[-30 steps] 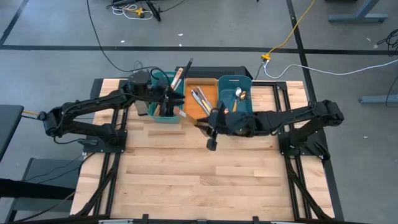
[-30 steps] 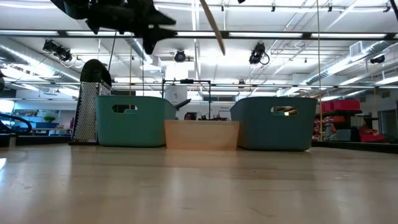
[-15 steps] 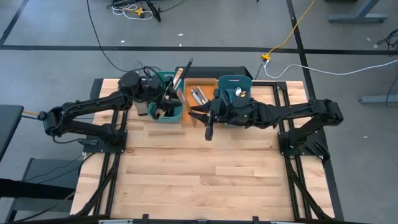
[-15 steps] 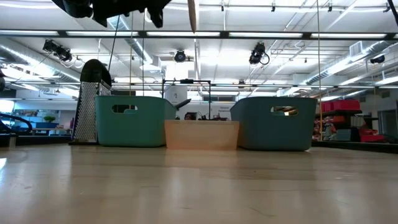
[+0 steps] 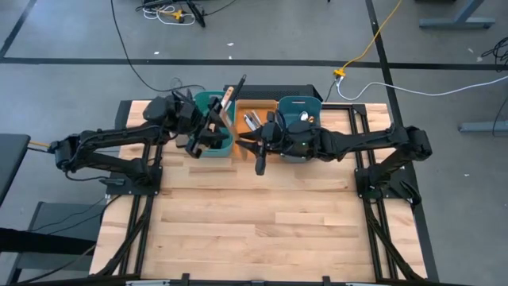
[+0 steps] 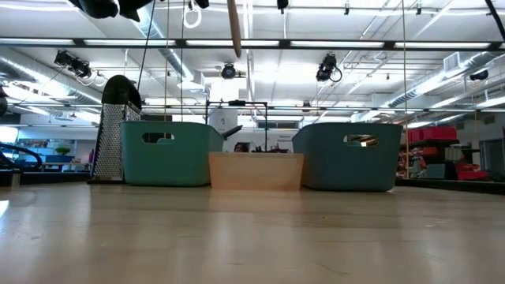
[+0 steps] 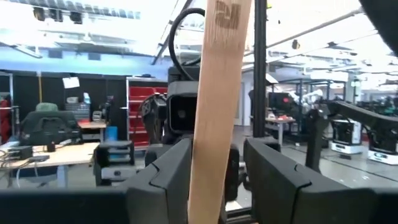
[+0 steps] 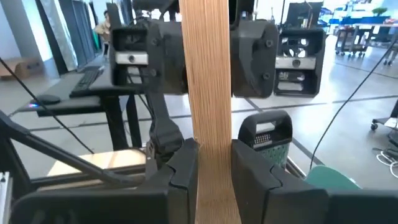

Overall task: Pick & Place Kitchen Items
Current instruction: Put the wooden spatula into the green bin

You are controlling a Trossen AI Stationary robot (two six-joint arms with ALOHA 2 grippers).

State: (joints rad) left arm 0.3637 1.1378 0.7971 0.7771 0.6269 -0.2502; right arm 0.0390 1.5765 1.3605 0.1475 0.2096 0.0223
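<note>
A wooden spatula stands upright in the air between my two grippers, which face each other above the bins. My right gripper is shut on it, in front of the orange bin. The spatula's lower end hangs high over the table. My left gripper is open by the left teal bin. Its fingers stand on either side of the spatula, with a gap showing beside the wood. Other utensils stick up out of the left teal bin. My right gripper pinches the spatula's flat shaft by its two narrow edges between the two fingers. The fingers come level from the table's right side and lie across the shaft. The spatula is upright and lifted clear, one end above the fingers and one hanging below.
Three bins stand in a row at the far edge: the left teal bin, the orange bin and the right teal bin, which holds spoons. A metal grater stands left of them. Bare wooden tabletop lies nearer.
My right gripper has carried the spatula toward the table's left and far edges. The spatula has swung from tilted to nearly upright. My left gripper has risen and tipped its fingers upward.
</note>
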